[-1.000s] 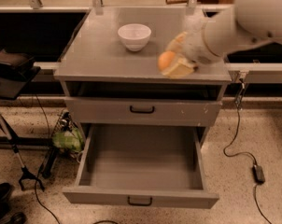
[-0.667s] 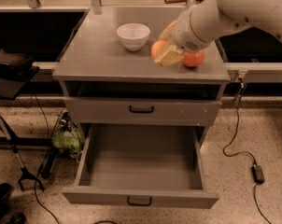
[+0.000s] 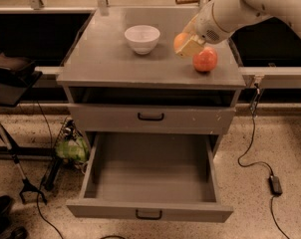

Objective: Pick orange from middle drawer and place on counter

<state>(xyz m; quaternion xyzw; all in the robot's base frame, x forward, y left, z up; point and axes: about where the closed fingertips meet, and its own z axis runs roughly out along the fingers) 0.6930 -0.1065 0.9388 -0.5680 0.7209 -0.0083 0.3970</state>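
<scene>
Since the middle drawer point(image 3: 150, 171) sits open and empty, we reckon the pick is done: our claw point(image 3: 190, 45) pinches the orange point(image 3: 180, 39) over the table point(image 3: 105, 59), between the white bowl point(image 3: 142, 38) and a reddish fruit point(image 3: 205, 59). What's left: set it down, let go.

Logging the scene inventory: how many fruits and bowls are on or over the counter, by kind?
Fruit: 2, the orange in the gripper over the counter, and the reddish fruit beside it.
Bowls: 1, the white bowl.
Total: 3.
</scene>
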